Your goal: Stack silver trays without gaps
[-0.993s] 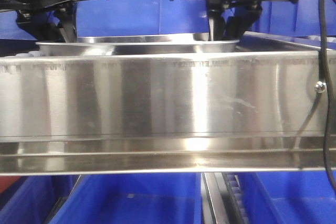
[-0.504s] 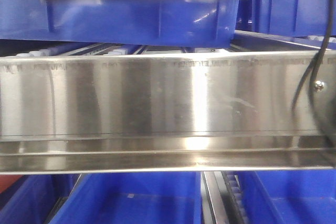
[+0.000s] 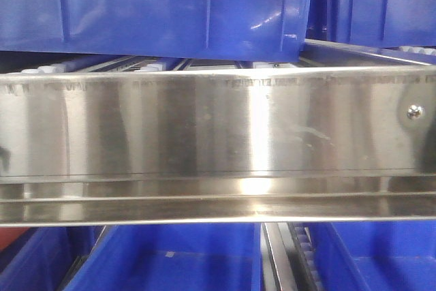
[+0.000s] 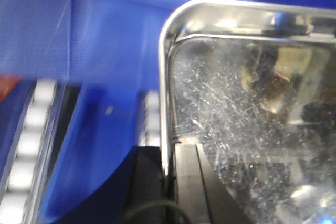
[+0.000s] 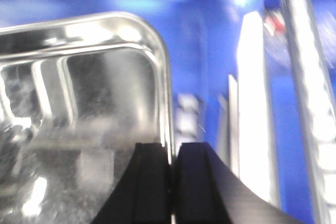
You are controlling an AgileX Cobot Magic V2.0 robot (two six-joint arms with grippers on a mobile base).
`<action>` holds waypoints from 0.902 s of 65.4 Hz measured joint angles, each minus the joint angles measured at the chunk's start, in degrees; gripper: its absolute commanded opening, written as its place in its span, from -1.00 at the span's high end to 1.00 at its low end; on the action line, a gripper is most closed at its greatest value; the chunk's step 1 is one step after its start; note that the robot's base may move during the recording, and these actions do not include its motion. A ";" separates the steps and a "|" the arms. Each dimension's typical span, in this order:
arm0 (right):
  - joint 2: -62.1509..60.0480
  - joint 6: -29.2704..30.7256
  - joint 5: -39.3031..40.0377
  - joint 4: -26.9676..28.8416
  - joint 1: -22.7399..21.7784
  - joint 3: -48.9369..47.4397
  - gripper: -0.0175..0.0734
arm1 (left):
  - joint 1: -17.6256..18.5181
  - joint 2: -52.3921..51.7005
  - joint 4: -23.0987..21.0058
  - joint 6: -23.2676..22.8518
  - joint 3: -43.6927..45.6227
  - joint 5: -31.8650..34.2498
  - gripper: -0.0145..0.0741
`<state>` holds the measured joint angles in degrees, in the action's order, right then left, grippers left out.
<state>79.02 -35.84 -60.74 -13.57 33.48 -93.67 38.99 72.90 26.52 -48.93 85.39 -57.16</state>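
The silver tray (image 4: 252, 108) has risen out of the front view, leaving the steel rail (image 3: 218, 127) and a blue bin (image 3: 150, 11). The left claw (image 4: 170, 182) and right claw (image 5: 170, 182) each pinch one side rim; I think carrying to the stack begins.

Blue bin (image 3: 170, 8) stands above steel rail (image 3: 204, 127).

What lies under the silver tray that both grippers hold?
Past the rim of the silver tray, blue plastic and white rollers show below. Its own floor hides whatever lies directly underneath.
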 measured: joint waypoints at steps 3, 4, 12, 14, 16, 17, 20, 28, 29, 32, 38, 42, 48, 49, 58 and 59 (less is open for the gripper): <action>-0.70 0.00 0.27 -0.32 0.00 0.00 0.64 | 0.12 0.00 0.00 0.93 1.80 0.07 0.71; -0.91 0.00 0.40 -0.48 0.00 0.00 0.64 | 0.12 0.00 0.00 1.07 2.35 0.07 0.71; -2.17 -0.06 0.42 -1.66 0.00 -0.22 0.64 | 0.32 1.02 0.00 2.73 6.85 0.07 0.71; -2.29 -0.06 0.42 -1.79 0.00 -0.26 0.64 | 0.32 1.41 -0.11 3.27 7.87 -0.16 0.71; -2.44 -0.06 0.42 -2.03 0.00 -0.41 0.64 | 0.32 1.74 -0.11 3.54 8.78 -0.31 0.71; -2.61 -0.06 0.54 -2.14 0.00 -0.48 0.64 | 0.32 1.95 -0.21 3.80 9.16 -0.44 0.71; -2.84 -0.06 0.54 -2.44 0.00 -0.48 0.64 | 0.32 2.49 -0.38 4.56 10.24 -0.81 0.71; -2.92 -0.15 0.22 -4.06 0.00 -0.90 0.64 | 1.21 3.75 -0.40 5.30 10.95 -1.42 0.71; -2.92 -0.15 0.08 -4.36 0.00 -0.96 0.64 | 1.38 3.89 -0.40 5.30 10.95 -1.53 0.71; -2.92 -0.15 -0.29 -5.38 0.00 -1.26 0.64 | 2.00 4.21 -0.40 5.30 10.95 -1.51 0.71; -3.04 -0.15 -1.08 -6.48 0.00 -1.63 0.64 | 2.69 4.87 -0.40 5.30 11.44 -1.23 0.71; -3.03 -0.15 -1.46 -6.88 0.00 -1.66 0.64 | 2.81 5.32 -0.40 5.30 12.33 -1.10 0.71; -3.03 -0.15 -1.46 -7.04 0.00 -1.73 0.64 | 2.81 6.03 -0.13 5.30 13.37 -1.64 0.71; -3.03 -0.15 -1.46 -7.14 0.00 -1.73 0.64 | 2.81 6.30 -0.08 5.30 13.70 -1.79 0.71; -3.03 -0.15 -1.65 -7.68 0.00 -1.73 0.64 | 2.94 7.33 0.17 5.30 13.91 -2.62 0.71; -3.03 -0.15 -1.65 -7.82 0.00 -1.73 0.64 | 2.94 7.47 0.17 5.30 13.91 -2.62 0.71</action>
<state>75.98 -35.99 -62.39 -21.39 33.48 -95.40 41.93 80.38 26.69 -43.63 99.31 -59.78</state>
